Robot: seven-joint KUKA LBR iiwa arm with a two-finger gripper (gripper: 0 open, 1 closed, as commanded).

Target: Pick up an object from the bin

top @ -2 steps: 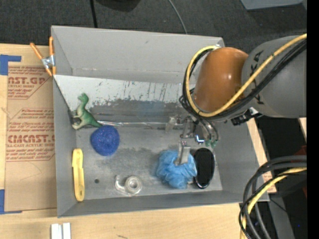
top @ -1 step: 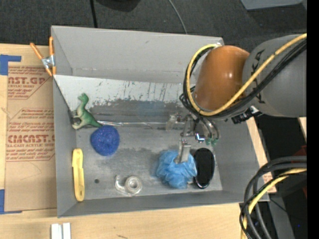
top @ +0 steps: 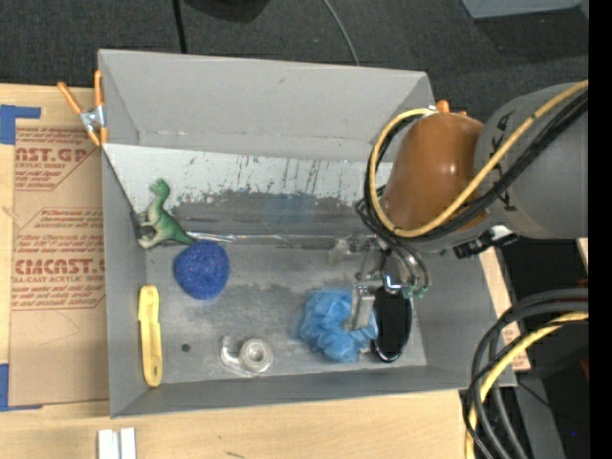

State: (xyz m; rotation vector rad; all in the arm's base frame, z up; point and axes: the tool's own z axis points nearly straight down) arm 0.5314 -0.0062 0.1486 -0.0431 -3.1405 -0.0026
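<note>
Grey bin point(top: 258, 113); arm point(top: 535, 161) enters from your right. Tool point(top: 375, 302) is low at the front right, between a crumpled blue cloth point(top: 328, 325) and a black oval thing point(top: 393, 328), close to both. You cannot tell how far it is open, nor whether it holds either. Well to the left: blue ball point(top: 201, 271), yellow stick point(top: 149, 336), green dinosaur point(top: 163, 218), clear cap point(top: 249, 354).

I have one camera looking down on the grey bin point(top: 122, 285) from above, tipped slightly from its near side (the far wall point(top: 258, 103) shows its inner face). It is close enough to see the whole bin. The arm point(top: 535, 170) enters from the right.
</note>
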